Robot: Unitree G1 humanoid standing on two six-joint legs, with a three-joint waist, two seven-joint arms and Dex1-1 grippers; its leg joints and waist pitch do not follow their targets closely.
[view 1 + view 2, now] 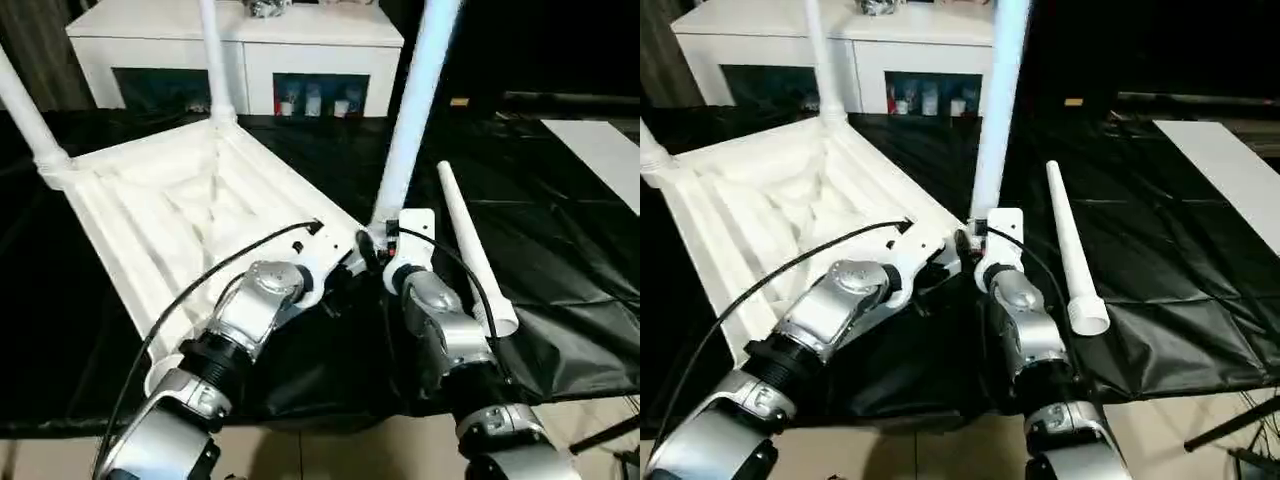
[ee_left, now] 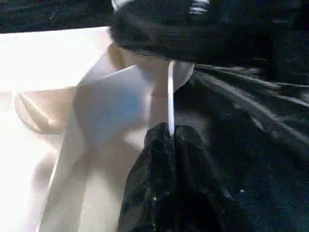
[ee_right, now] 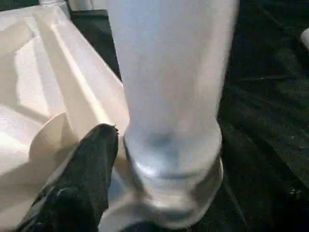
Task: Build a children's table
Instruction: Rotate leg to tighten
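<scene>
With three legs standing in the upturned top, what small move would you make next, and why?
Probably let go of the near leg and reach the right tool for the loose leg. The near leg stands upright in its corner socket, two more legs stand at the far corners, and the last one lies on the black sheet beside the right arm.

Glaring white plastic, blurred wrist views
</scene>
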